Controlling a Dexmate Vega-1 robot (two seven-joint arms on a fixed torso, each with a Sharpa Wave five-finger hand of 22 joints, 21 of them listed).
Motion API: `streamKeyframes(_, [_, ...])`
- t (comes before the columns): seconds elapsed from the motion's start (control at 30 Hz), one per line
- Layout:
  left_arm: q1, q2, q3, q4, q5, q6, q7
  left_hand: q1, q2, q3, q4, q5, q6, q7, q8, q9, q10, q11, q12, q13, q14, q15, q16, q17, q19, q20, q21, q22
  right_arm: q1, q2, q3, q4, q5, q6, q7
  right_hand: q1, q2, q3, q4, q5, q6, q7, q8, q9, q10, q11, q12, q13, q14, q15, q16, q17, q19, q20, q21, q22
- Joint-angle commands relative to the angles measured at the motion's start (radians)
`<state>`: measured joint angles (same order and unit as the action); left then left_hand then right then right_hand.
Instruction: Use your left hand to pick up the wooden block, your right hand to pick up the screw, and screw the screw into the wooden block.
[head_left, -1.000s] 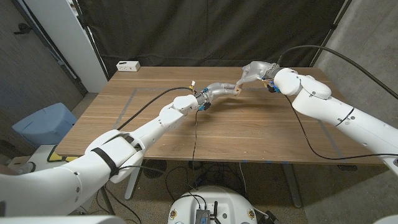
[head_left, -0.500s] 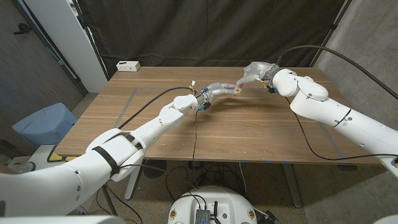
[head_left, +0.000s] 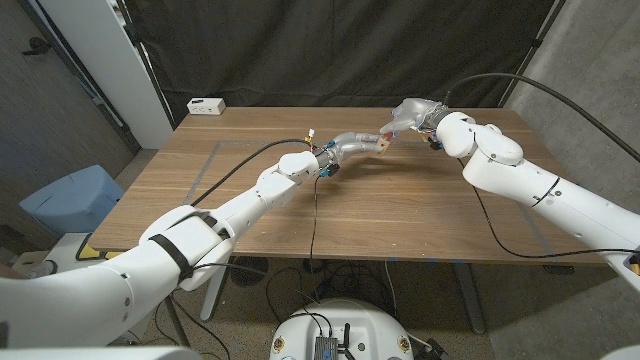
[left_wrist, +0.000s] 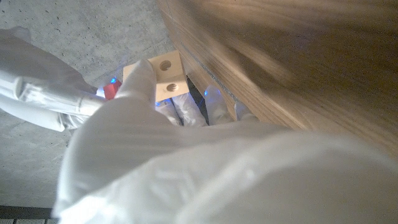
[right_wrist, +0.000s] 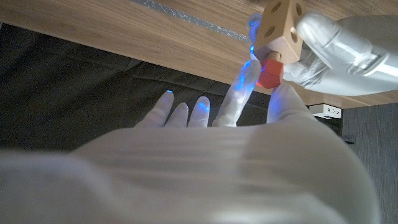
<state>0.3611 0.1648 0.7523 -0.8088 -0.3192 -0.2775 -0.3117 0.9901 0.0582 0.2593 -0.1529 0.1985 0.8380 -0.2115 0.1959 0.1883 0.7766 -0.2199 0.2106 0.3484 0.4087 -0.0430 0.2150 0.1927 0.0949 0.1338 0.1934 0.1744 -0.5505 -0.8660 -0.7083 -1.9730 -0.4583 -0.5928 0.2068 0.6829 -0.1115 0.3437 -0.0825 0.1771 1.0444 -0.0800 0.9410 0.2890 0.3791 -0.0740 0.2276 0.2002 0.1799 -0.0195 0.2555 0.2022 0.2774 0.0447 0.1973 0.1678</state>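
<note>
Above the back middle of the table, my left hand (head_left: 352, 146) grips the pale wooden block (head_left: 381, 146) off the surface. My right hand (head_left: 408, 114) meets the block from the right. The right wrist view has the red screw (right_wrist: 269, 73) pinched between that hand's thumb and a finger (right_wrist: 239, 93), its shank in the end of the block (right_wrist: 281, 25) and its head standing clear. The left wrist view shows the block (left_wrist: 168, 77) with two round holes on its facing side, held in my left hand (left_wrist: 186, 155), and the red screw (left_wrist: 111, 91) beside it.
A white power strip (head_left: 206, 105) lies at the table's back left corner. A black cable (head_left: 314, 215) runs from my left wrist across the table (head_left: 420, 215) to its front edge. A blue bin (head_left: 70, 200) stands on the floor to the left.
My right forearm has shifted slightly to the left while its hand stays at the block. The left hand and block have held their place.
</note>
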Motion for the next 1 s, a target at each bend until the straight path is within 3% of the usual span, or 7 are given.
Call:
streamKeyframes(0.03, [0.011,0.007,0.000,-0.020,-0.001,0.014,0.004,0.007,0.008,0.007,0.000,0.005,0.009,0.003,0.004,0.002,-0.002,0.000,0.005,0.000,0.010,-0.065,0.005,0.003,0.010,0.003,0.007,0.003,-0.020,0.017,0.008,0.004,-0.014,-0.006,-0.037,-0.019,0.002,-0.009,0.001,0.001,0.050,0.005,0.025,0.009,0.026,0.002,0.010,0.000,0.023,-0.003,0.007,0.001,0.018,-0.001,0.005,0.002])
streamKeyframes(0.17, [0.017,0.012,0.000,-0.034,0.000,0.021,0.008,0.008,0.007,0.007,-0.001,0.006,0.010,0.003,0.004,0.002,-0.003,0.000,0.005,0.000,0.011,-0.065,0.005,0.003,0.011,0.003,0.007,0.003,-0.029,0.023,0.012,0.006,-0.015,-0.013,-0.055,-0.027,0.006,-0.011,-0.002,0.002,0.092,0.010,0.036,0.004,0.058,-0.004,0.015,-0.001,0.039,-0.006,0.008,-0.002,0.028,-0.001,0.005,0.003])
streamKeyframes(0.53, [0.026,0.019,-0.001,-0.051,-0.002,0.026,0.012,0.009,0.008,0.007,-0.001,0.007,0.011,0.000,0.004,0.002,-0.003,0.000,0.005,0.000,0.011,-0.065,0.005,0.003,0.011,0.003,0.006,0.003,-0.038,0.029,0.021,-0.002,-0.011,-0.028,-0.077,-0.060,0.005,-0.024,0.003,0.000,0.144,0.025,0.020,-0.047,0.091,-0.001,0.013,-0.002,0.064,-0.009,0.010,-0.004,0.042,0.006,0.003,0.003])
streamKeyframes(0.7, [0.027,0.021,-0.001,-0.053,-0.002,0.025,0.013,0.008,0.008,0.007,0.000,0.007,0.009,0.002,0.004,0.002,-0.003,0.000,0.005,0.000,0.010,-0.064,0.005,0.003,0.012,0.003,0.006,0.003,-0.038,0.018,0.027,-0.017,-0.003,-0.036,-0.065,-0.085,-0.003,-0.035,0.008,-0.001,0.117,0.025,0.005,-0.052,0.090,0.004,0.007,-0.002,0.064,-0.005,0.006,-0.004,0.040,0.012,0.000,0.003])
streamKeyframes(0.83, [0.027,0.021,-0.002,-0.053,-0.003,0.023,0.014,0.007,0.008,0.006,0.001,0.007,0.009,0.003,0.004,0.002,-0.003,0.000,0.005,0.000,0.010,-0.063,0.005,0.003,0.012,0.004,0.006,0.003,-0.037,0.005,0.030,-0.033,0.000,-0.045,-0.051,-0.112,-0.007,-0.046,0.011,-0.001,0.056,0.021,-0.029,-0.064,0.078,0.008,-0.006,-0.002,0.053,0.008,-0.003,-0.003,0.025,0.022,-0.007,0.003])
streamKeyframes(1.0, [0.027,0.019,-0.003,-0.050,-0.004,0.018,0.014,0.006,0.007,0.006,0.001,0.007,0.010,0.001,0.004,0.002,-0.003,0.000,0.005,0.000,0.011,-0.064,0.005,0.003,0.011,0.002,0.005,0.003,-0.044,-0.010,0.043,-0.051,0.012,-0.046,-0.047,-0.125,-0.005,-0.051,0.010,0.000,-0.005,0.017,-0.053,-0.064,0.064,0.011,-0.017,-0.001,0.043,0.020,-0.010,-0.002,0.010,0.032,-0.011,0.003])
